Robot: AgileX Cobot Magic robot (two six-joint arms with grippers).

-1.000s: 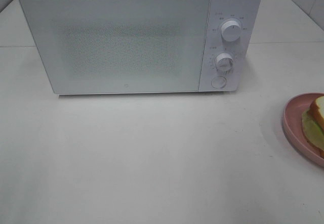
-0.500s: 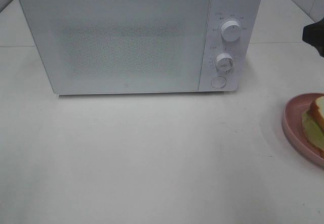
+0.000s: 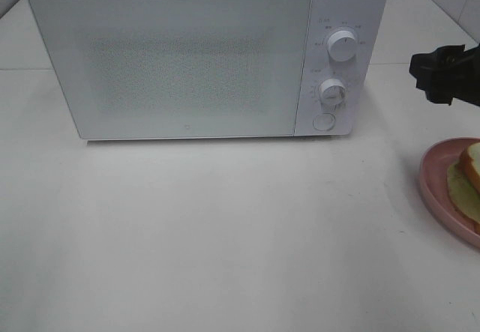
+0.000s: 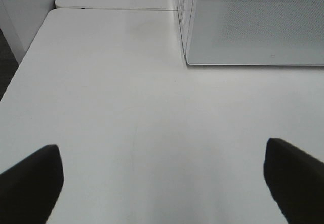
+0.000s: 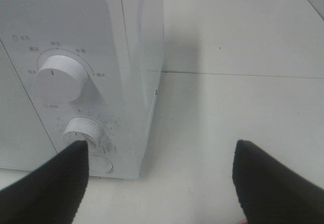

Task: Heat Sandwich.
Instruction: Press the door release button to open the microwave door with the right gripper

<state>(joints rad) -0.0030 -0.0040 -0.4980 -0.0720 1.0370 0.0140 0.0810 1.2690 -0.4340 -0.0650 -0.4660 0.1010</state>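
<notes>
The sandwich [image 3: 469, 173], white bread with a tan crust and pale green filling, lies on a round pink plate [image 3: 430, 186] at the right edge of the exterior view, cut off by the frame. My right gripper [image 3: 429, 73] hangs above the table, behind the plate and right of the microwave [image 3: 180, 62]. It is open [image 5: 162, 183], with nothing between its fingers. My left gripper [image 4: 162, 183] is open over bare table beside the microwave's left front corner [image 4: 188, 57]; it does not show in the exterior view.
The white microwave's door is shut. Its panel on the right carries two knobs [image 3: 343, 46] [image 3: 331, 91] and a round button [image 3: 323, 121]. The right wrist view shows the same knobs [image 5: 56, 77] [image 5: 83, 132] close by. A table seam [image 3: 420, 64] runs behind.
My right gripper has come into the exterior view from the right edge and moved left toward the microwave's control panel. Microwave, plate and sandwich have not moved.
</notes>
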